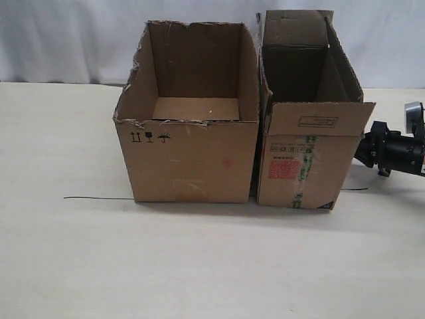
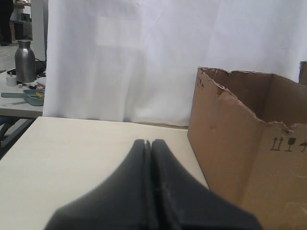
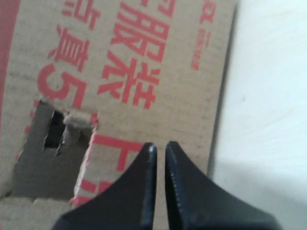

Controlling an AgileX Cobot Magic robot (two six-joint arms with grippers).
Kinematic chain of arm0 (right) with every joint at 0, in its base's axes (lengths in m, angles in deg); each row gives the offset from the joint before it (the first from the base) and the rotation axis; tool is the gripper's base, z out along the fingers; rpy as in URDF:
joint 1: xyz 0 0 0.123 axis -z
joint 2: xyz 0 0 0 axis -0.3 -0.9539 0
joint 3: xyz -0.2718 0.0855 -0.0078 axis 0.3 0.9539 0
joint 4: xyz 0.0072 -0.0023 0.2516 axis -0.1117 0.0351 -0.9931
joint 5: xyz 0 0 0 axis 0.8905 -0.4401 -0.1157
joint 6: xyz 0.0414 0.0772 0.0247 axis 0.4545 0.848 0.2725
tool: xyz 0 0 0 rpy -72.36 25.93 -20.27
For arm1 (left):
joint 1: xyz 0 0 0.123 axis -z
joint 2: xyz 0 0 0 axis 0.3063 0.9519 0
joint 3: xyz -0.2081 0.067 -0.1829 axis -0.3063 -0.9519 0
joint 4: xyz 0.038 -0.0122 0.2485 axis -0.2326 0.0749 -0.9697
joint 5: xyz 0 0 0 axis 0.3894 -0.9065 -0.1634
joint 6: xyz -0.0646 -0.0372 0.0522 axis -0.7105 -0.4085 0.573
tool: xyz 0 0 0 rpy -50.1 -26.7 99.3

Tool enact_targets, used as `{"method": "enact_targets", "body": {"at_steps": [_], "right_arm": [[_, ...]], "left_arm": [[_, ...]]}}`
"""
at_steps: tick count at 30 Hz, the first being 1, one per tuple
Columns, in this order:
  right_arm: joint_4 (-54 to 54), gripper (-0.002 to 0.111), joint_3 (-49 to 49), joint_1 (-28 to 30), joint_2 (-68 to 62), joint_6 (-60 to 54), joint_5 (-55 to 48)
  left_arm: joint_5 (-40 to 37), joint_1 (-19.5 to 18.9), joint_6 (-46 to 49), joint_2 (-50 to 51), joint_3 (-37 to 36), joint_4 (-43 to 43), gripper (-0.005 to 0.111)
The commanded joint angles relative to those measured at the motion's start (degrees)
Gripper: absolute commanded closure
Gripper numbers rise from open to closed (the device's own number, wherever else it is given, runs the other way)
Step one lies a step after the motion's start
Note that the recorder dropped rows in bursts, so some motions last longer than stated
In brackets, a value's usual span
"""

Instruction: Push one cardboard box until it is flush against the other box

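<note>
The cardboard box [image 1: 299, 159], narrow with upright flaps, a red label and green-printed tape, stands right of the other box [image 1: 192, 159], the wider carton with torn top edges and black symbols. Their sides meet near the top; a thin dark slit shows lower down. My right gripper [image 1: 360, 151] is at the narrow carton's right side, low down. In the right wrist view its fingertips [image 3: 159, 145] are shut with only a hairline gap, close against the red-printed side of the cardboard box [image 3: 144, 72]. My left gripper [image 2: 147, 142] is shut and empty, off to the side of the other box [image 2: 249, 158]; it is outside the exterior view.
A thin black line [image 1: 99, 198] lies on the pale table [image 1: 199, 266] left of the wide carton, and another short one [image 1: 355, 189] right of the narrow carton. A white curtain [image 1: 66, 40] hangs behind. A side table with a metal bottle [image 2: 25, 61] stands beyond the table's edge.
</note>
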Motion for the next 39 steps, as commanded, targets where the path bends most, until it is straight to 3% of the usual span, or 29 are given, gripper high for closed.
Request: {"method": "enact_targets", "body": {"at_steps": [1, 31, 35, 39], "right_arm": [[-2.0, 0.103, -0.5, 0.2, 0.2, 0.4, -3.5], [-6.3, 0.103, -7.0, -7.1, -2.6, 1.7, -5.1], [-4.9, 0.103, -6.3, -2.2, 0.5, -0.9, -5.0], [-6.8, 0.103, 2.5, 3.9, 10.7, -2.6, -7.2]], "left_arm": [[0.5, 0.3, -0.3, -0.2, -0.1, -0.2, 0.107], [0.3, 0.3, -0.3, -0.2, -0.1, -0.2, 0.107], [0.3, 0.3, -0.3, -0.2, -0.1, -0.2, 0.107], [0.3, 0.3, -0.3, -0.2, -0.1, -0.2, 0.107]]}}
